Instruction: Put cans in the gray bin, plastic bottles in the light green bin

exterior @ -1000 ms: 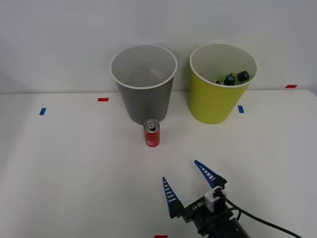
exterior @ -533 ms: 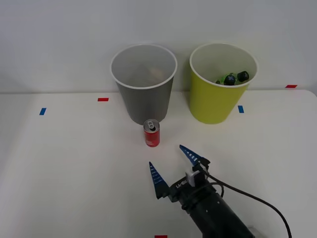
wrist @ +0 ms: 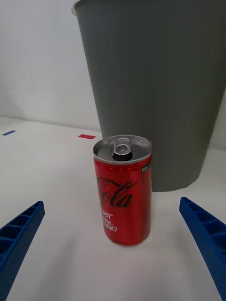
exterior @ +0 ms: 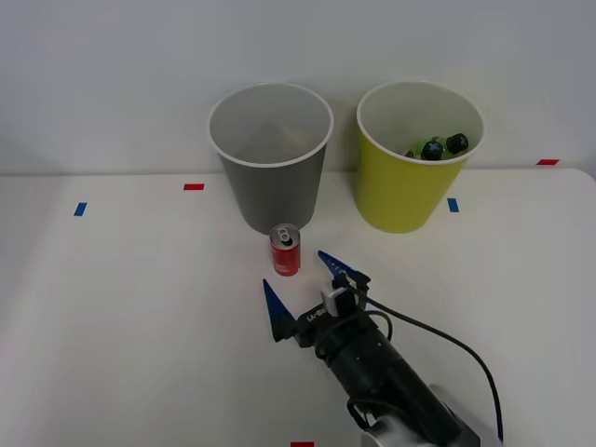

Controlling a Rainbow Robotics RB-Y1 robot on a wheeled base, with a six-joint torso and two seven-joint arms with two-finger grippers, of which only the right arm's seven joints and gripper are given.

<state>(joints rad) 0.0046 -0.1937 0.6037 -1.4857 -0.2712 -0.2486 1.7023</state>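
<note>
A small red can (exterior: 286, 250) stands upright on the white table, just in front of the gray bin (exterior: 271, 158). My right gripper (exterior: 304, 291) is open, its blue ribbed fingertips a short way in front of the can and not touching it. In the right wrist view the can (wrist: 123, 189) sits between the two spread fingers (wrist: 19, 233), with the gray bin (wrist: 155, 84) close behind it. The light green bin (exterior: 417, 156) stands to the right of the gray one. Green plastic bottles (exterior: 433, 147) with black caps lie inside it.
Small red and blue tape marks (exterior: 194, 186) dot the white table (exterior: 121, 307). A white wall rises right behind the bins. My arm's black cable (exterior: 447, 340) loops out to the right of the wrist.
My right gripper has moved forward and leftward across the table, closing in on the can while staying open. The can and both bins have not moved.
</note>
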